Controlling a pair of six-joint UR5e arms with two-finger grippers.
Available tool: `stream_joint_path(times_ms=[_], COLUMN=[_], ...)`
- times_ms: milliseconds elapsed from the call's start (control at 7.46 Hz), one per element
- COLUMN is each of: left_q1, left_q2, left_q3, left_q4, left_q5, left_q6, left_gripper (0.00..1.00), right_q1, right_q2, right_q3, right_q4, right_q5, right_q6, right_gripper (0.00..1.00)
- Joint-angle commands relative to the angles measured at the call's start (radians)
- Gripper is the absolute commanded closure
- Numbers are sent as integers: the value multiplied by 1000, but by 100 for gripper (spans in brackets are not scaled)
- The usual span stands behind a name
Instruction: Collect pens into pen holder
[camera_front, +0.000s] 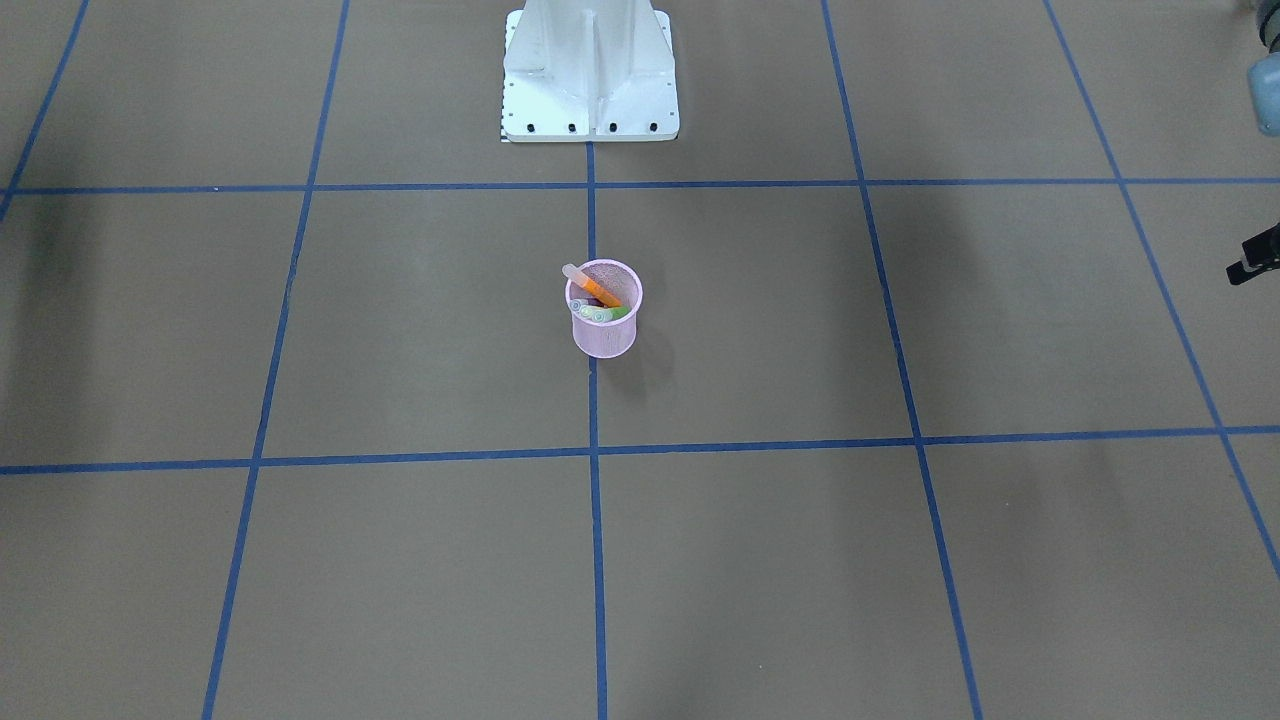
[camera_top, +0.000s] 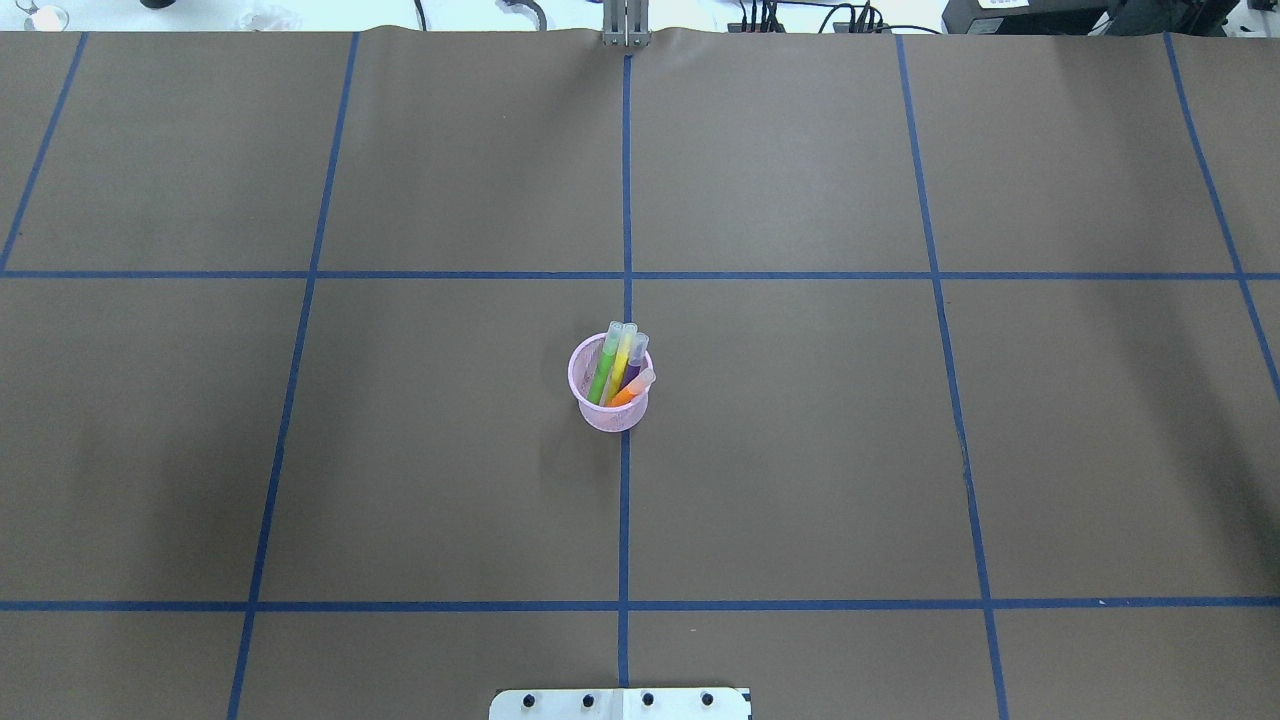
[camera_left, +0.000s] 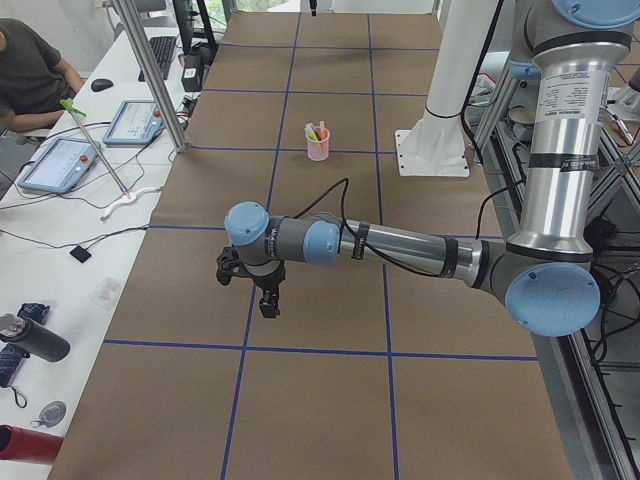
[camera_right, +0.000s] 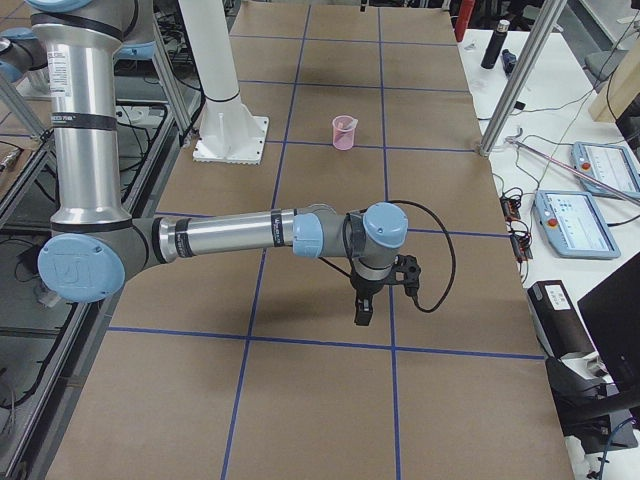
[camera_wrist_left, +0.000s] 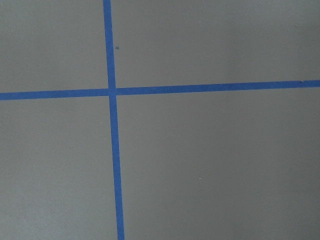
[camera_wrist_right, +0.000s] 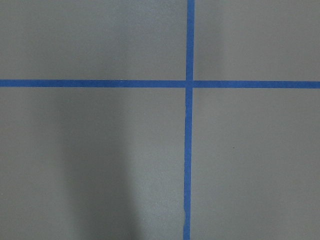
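Observation:
The pink mesh pen holder (camera_top: 612, 418) stands upright at the table's middle on a blue tape line; it also shows in the front view (camera_front: 604, 338). The green pen (camera_top: 603, 375), yellow pen (camera_top: 620, 368), purple pen (camera_top: 634, 362) and orange pen (camera_top: 632, 390) stand inside it, cap ends up. My left gripper (camera_left: 268, 302) hangs over the table's left end, far from the cup. My right gripper (camera_right: 362, 310) hangs over the right end, equally far. I cannot tell whether either is open or shut. Both wrist views show only bare mat and tape.
The robot's white base (camera_front: 590, 75) stands behind the cup. Blue tape lines (camera_top: 625, 500) divide the brown mat. Side benches hold tablets (camera_left: 60, 165) and bottles (camera_left: 30, 340). A person (camera_left: 30, 70) sits at the far left bench.

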Motion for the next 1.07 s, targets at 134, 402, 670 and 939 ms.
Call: stream_joint_path(times_ms=[134, 402, 670, 939], left_q1=[-1, -1, -1, -1], left_q2=[2, 3, 3, 3], left_q3=[1, -1, -1, -1], left_q4=[-1, -3, -3, -3], left_q5=[3, 3, 5, 5], left_q6=[-2, 0, 5, 3], left_gripper=[1, 1, 1, 1], right_q1=[1, 1, 1, 1], right_q2=[-1, -9, -10, -13], right_q3=[22, 41, 41, 41], right_q4=[-1, -2, -1, -1], right_q5=[4, 0, 0, 1], right_q6=[0, 0, 0, 0], right_gripper=[1, 1, 1, 1])
